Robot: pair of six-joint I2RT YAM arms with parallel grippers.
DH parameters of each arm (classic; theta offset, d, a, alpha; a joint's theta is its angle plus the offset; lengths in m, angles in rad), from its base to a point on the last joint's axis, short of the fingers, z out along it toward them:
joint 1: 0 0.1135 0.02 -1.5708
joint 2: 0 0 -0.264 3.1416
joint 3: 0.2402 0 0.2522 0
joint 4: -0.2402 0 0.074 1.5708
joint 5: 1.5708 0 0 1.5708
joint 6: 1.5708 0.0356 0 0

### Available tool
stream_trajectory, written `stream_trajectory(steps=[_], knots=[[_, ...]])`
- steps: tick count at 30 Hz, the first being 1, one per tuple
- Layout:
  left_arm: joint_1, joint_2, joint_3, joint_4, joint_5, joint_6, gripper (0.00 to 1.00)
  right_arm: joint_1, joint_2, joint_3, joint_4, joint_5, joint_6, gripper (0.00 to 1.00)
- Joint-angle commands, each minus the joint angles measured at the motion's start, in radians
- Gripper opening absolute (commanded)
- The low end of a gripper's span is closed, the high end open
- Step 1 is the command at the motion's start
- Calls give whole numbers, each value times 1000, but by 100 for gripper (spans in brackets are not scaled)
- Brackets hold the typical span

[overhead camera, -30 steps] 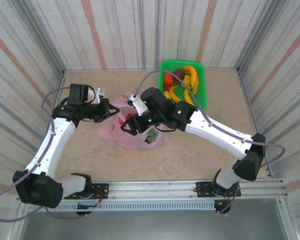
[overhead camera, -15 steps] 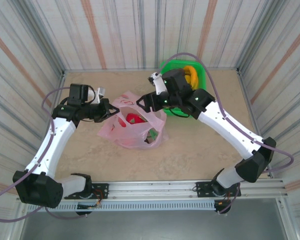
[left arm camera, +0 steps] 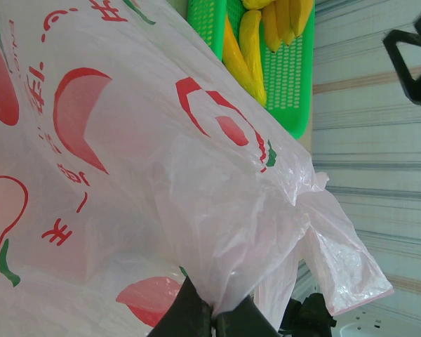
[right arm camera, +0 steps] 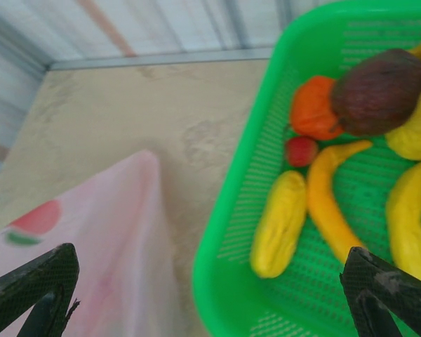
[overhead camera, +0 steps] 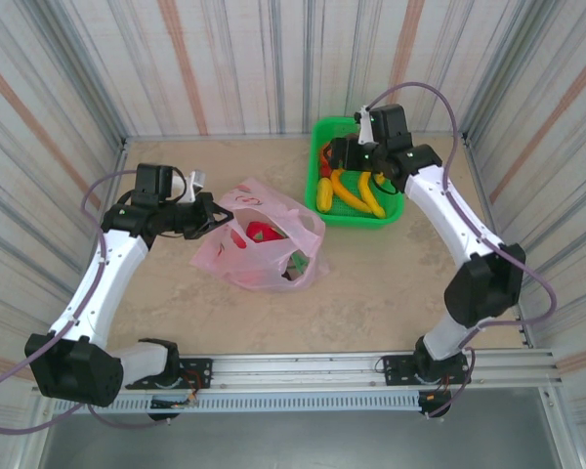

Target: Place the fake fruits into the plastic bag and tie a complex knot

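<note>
Pink film of the plastic bag (left arm camera: pixel 126 175) bunches into a tight pinch at the bottom of the left wrist view. There the left claw (left arm camera: pixel 212 321) is closed on it, with no gap between its dark fingers (left arm camera: pixel 189 316) — a grip the top view gives only as a black tip meeting the bag's left edge. From above we see the bag lying on the worktop (overhead camera: pixel 391 283) left of centre. A red piece (overhead camera: pixel 264 232) and a green piece (overhead camera: pixel 295 262) show through it; which fruits these are we cannot tell.

The right wrist view gives what the overhead one leaves small. The green basket (right arm camera: pixel 228 260) holds fake fruits (right arm camera: pixel 281 225) — a maroon one (right arm camera: pixel 379 91) against an orange one (right arm camera: pixel 316 109), a small red one (right arm camera: pixel 302 151), and yellow bananas (right arm camera: pixel 330 203), some cut off at the right edge. The right claw (right arm camera: pixel 203 298) hangs above the basket's left side, its two fingers (right arm camera: pixel 35 288) spread wide at the lower corners with nothing between them. The bag's pink edge lies out of focus at lower left, apart from the basket, with bare worktop between. Striped walls (overhead camera: pixel 273 59) close the worktop on three sides.
</note>
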Motion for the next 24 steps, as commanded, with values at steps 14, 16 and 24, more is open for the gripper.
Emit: stream_trajectory(steps=[14, 16, 24], knots=[[2, -16, 17, 0, 28, 14, 0, -89, 510, 433, -71, 112, 114, 99], [3, -14, 16, 1, 29, 14, 0, -89, 546, 466, -81, 145, 115, 99], [3, -11, 14, 3, 31, 13, 0, -102, 669, 590, -123, 191, 128, 99]])
